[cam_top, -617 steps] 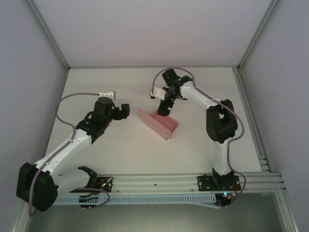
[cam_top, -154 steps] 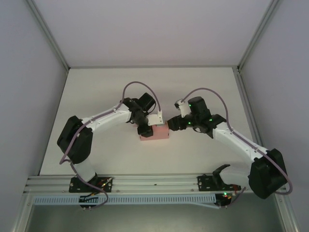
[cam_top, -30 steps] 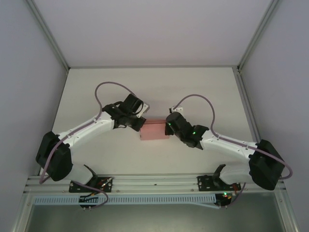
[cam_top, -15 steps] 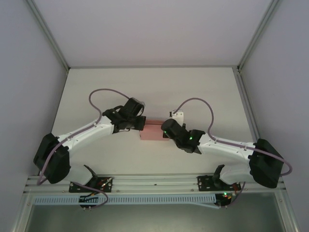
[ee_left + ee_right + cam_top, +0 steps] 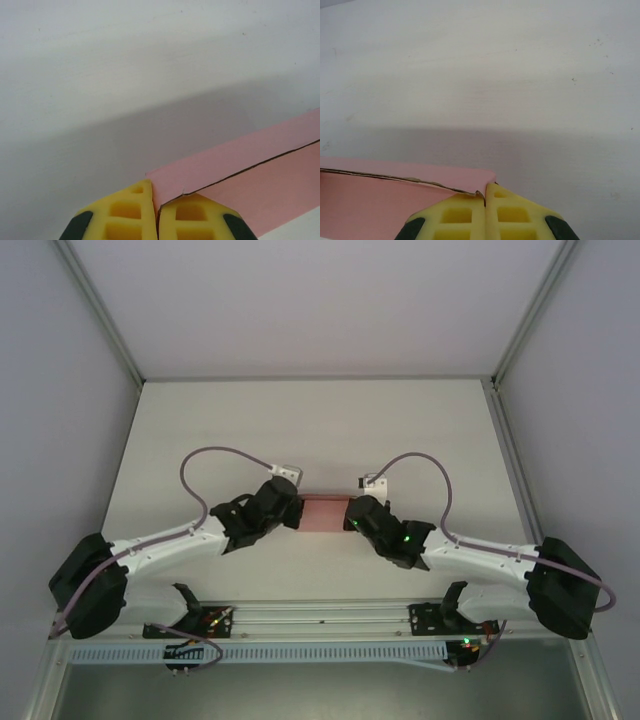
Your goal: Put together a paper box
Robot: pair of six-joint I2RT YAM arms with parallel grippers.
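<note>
The paper box (image 5: 325, 513) is a small pale pink rectangular box near the middle of the white table, held between both arms. My left gripper (image 5: 292, 512) is at its left end; in the left wrist view the yellow fingers (image 5: 125, 215) are pinched on the card's corner (image 5: 170, 187). My right gripper (image 5: 352, 516) is at the box's right end, and its yellow fingers (image 5: 512, 215) close on the pink card edge (image 5: 470, 177) in the right wrist view. A dark seam line runs along the box in both wrist views.
The white table (image 5: 420, 430) stretches behind the box, bounded by grey walls and aluminium frame posts (image 5: 100, 310). A rail (image 5: 320, 615) with the arm bases runs along the near edge. Both arm cables loop above the forearms.
Both arms have drawn back toward the near edge, the left one also lowering, carrying the box slightly nearer. The grippers stay at the box's two ends.
</note>
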